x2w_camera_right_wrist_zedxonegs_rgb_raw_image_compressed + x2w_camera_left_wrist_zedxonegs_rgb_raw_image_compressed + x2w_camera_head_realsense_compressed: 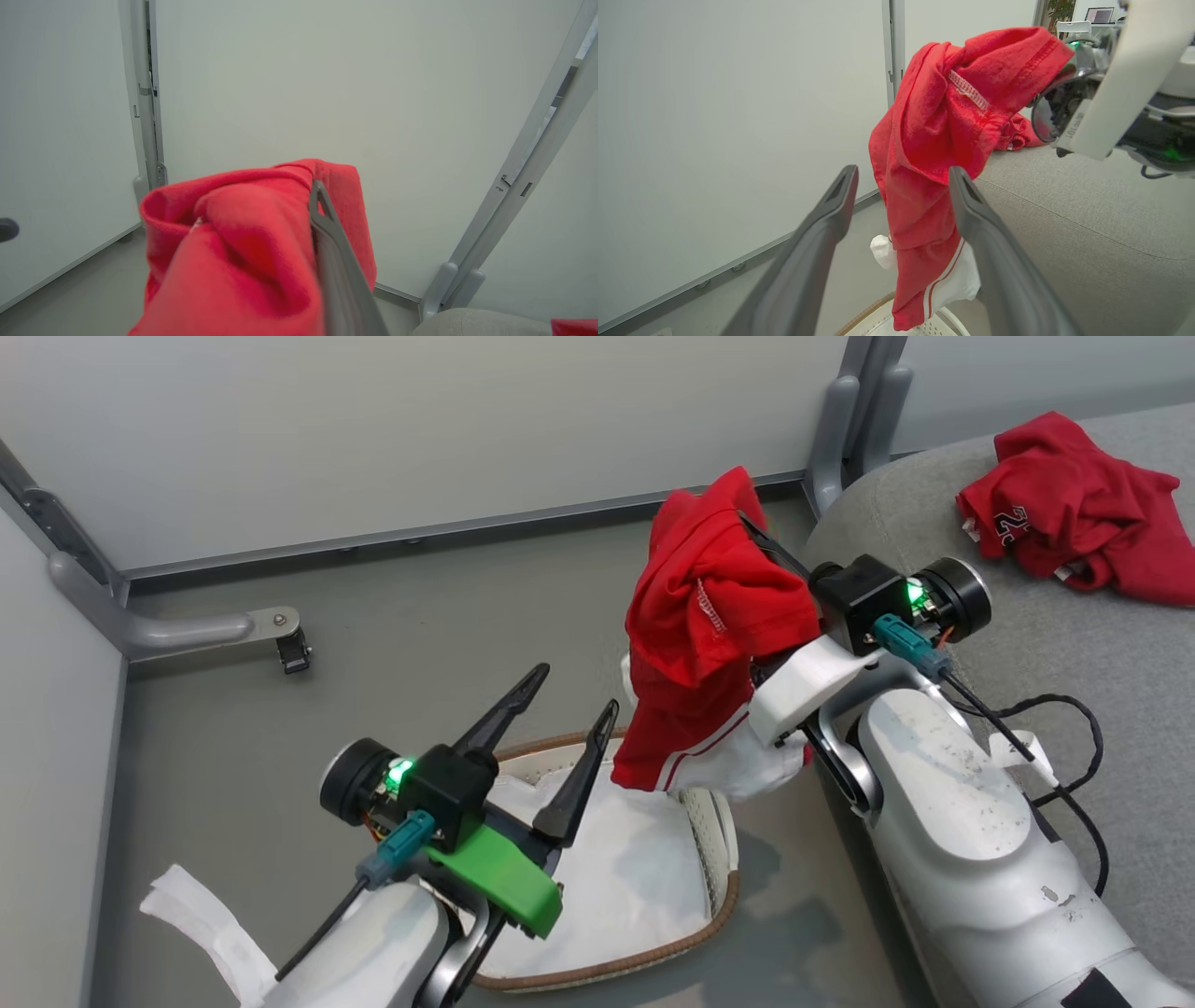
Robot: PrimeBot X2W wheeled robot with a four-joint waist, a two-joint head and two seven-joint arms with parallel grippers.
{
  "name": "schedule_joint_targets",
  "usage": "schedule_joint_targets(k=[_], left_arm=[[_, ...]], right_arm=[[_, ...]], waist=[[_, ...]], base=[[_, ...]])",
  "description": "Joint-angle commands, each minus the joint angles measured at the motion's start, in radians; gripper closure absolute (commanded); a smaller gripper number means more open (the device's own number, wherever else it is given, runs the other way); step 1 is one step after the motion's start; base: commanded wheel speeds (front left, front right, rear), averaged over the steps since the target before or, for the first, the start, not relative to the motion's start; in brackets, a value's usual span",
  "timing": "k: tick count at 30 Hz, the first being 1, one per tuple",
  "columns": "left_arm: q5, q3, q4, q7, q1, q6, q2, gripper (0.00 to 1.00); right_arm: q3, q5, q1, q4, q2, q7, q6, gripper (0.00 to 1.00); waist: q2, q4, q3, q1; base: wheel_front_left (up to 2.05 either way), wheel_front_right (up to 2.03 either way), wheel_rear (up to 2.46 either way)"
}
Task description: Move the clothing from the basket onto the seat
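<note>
The right gripper (315, 193) was clamped shut on a red garment (709, 616). The cloth draped over its fingers and hung lengthwise downward, its white-striped end lowest, over the far rim of the basket (653, 963). The left gripper (575, 693) stood wide apart, holding nothing, just beside that cloth. The basket held a white lining sheet (616, 882). A second red garment (1074, 513) lay crumpled on the grey seat (1074, 653). That made two garments and one basket.

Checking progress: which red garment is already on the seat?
The crumpled garment with white lettering, lying on the grey seat; the other garment hangs from the right gripper over the basket.
</note>
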Motion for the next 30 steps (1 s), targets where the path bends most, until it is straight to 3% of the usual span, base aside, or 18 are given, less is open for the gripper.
schedule_joint_targets(k=[1, 7, 21, 30], left_arm=[[0.004, -0.001, 0.005, -0.008, 0.018, 0.003, -0.003, 0.0], [0.026, -0.006, 0.016, -0.023, 0.017, 0.002, -0.005, 0.0], [0.072, -0.014, 0.024, -0.025, -0.043, -0.002, 0.014, 0.0], [0.081, -0.031, 0.033, -0.018, -0.073, -0.013, 0.01, 0.0]], right_arm=[[-0.012, -0.01, 0.013, -0.008, -0.003, -0.002, -0.001, 1.0], [-0.071, -0.043, 0.019, -0.032, -0.004, -0.002, -0.001, 1.0], [-0.181, -0.077, 0.023, -0.096, -0.027, -0.002, -0.001, 1.0], [-0.254, -0.06, 0.017, -0.067, -0.038, -0.002, -0.001, 1.0]], waist=[[-0.0001, -0.012, 0.011, 0.0], [-0.0001, -0.084, 0.038, 0.0], [-0.0001, -0.362, 0.143, 0.0], [-0.0001, -0.404, 0.206, 0.0]], base=[[0.0, 0.0, 0.0], [0.0, 0.0, 0.0], [0.0, 0.0, 0.0], [0.0, 0.0, 0.0]])
